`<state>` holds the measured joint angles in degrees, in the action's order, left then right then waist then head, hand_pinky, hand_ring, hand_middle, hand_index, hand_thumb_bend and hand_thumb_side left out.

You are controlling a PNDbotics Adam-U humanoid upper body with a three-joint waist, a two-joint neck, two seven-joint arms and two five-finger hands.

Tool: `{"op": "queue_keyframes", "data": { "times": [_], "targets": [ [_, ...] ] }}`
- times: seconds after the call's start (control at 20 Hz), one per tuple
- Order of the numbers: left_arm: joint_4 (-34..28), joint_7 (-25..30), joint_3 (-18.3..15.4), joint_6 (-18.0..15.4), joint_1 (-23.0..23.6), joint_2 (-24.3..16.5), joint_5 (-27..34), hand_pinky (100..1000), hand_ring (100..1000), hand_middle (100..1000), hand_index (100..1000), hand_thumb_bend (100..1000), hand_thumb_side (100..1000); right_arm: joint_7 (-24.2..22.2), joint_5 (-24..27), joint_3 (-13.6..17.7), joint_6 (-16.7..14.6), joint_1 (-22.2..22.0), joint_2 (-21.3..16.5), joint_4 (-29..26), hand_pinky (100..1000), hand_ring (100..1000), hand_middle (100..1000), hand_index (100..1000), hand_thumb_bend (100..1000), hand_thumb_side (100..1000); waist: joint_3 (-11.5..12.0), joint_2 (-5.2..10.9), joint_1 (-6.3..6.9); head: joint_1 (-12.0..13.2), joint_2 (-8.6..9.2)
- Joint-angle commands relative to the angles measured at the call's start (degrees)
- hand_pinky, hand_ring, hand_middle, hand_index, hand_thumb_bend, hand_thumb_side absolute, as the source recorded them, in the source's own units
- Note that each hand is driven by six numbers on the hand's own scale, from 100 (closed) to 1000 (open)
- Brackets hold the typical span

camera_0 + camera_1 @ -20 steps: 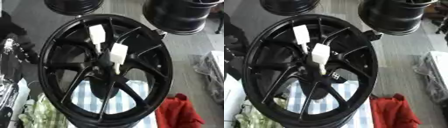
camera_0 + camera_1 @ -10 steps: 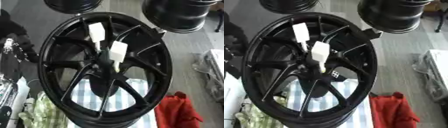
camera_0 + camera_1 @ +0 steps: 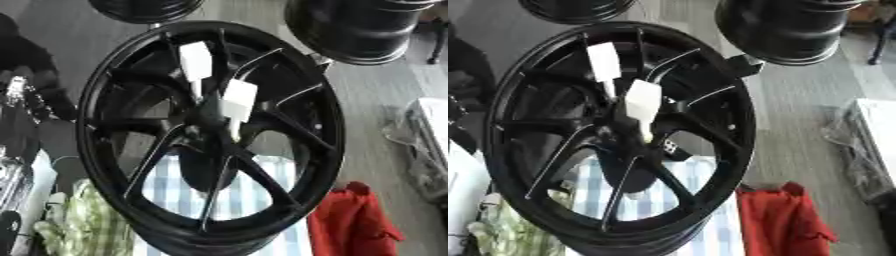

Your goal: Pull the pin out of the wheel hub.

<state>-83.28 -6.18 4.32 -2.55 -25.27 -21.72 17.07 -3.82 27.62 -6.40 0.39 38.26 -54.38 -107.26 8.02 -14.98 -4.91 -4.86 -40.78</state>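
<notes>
Left edge: green-and-white glove [image 3: 74,225] on a blue-and-white checked cloth [image 3: 184,192] showing through the spokes. Centre: black multi-spoke wheel [image 3: 210,135] fills the view, two white pins [image 3: 196,62] [image 3: 236,102] sticking out near its hub [image 3: 210,127], both seated. Right: red cloth [image 3: 354,220] beside the rim; only the left hand in view, at the far left edge.

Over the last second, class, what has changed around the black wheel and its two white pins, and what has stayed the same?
Nothing among the things has visibly moved. The whole picture shifts slightly, which reads as the camera tilting. The two white pins stand in the black wheel near its hub as before, neither pulled out. The red cloth and striped cloth lie unchanged. Only the left hand shows, at the far left edge.
</notes>
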Motion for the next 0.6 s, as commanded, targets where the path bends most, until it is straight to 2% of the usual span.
{"op": "queue_keyframes", "data": {
  "times": [0.05, 0.1, 0.15, 0.2, 0.4, 0.6],
  "targets": [
    [-0.4, 0.21, 0.04, -0.02, -0.54, -1.76, -0.68, 587, 720, 713, 760, 120, 877, -1.36, -3.07, -1.24, 2.07, 1.63, -2.51, -2.97, 903, 787, 818, 848, 100, 537, 0.05, 1.79, 0.04, -0.12, -0.3],
    [-0.37, 0.23, 0.07, -0.01, -0.52, -1.79, -0.73, 587, 720, 713, 760, 120, 877, -1.47, -3.86, -1.65, 3.0, 1.89, -2.52, -3.49, 903, 787, 818, 848, 100, 537, 0.04, 1.81, 0.01, -0.08, -0.32],
    [-0.35, 0.25, 0.07, -0.02, -0.51, -1.8, -0.77, 586, 720, 713, 760, 120, 877, -1.56, -4.5, -1.92, 3.81, 1.99, -2.56, -3.85, 903, 796, 814, 859, 100, 100, 0.02, 1.81, -0.01, -0.04, -0.33],
    [-0.31, 0.3, 0.16, 0.0, -0.47, -1.9, -0.84, 586, 720, 713, 760, 120, 878, -2.15, -5.82, -3.03, 5.69, 2.34, -3.02, -4.09, 905, 800, 831, 862, 100, 612, 0.05, 1.89, -0.15, 0.03, -0.4],
    [-0.14, 0.46, 0.36, 0.04, -0.34, -2.17, -1.04, 586, 720, 712, 760, 119, 880, -4.67, -10.17, -6.71, 12.45, 4.57, -3.36, -5.65, 909, 809, 838, 869, 100, 643, -0.04, 2.03, -0.37, 0.36, -0.65],
    [-0.05, 0.61, 0.51, 0.05, -0.3, -2.32, -1.2, 586, 720, 712, 758, 119, 880, -7.66, -12.51, -9.43, 16.33, 6.22, -3.28, -6.48, 912, 816, 843, 876, 100, 672, 0.02, 2.11, -0.59, 0.27, -0.73]
  ]
}}
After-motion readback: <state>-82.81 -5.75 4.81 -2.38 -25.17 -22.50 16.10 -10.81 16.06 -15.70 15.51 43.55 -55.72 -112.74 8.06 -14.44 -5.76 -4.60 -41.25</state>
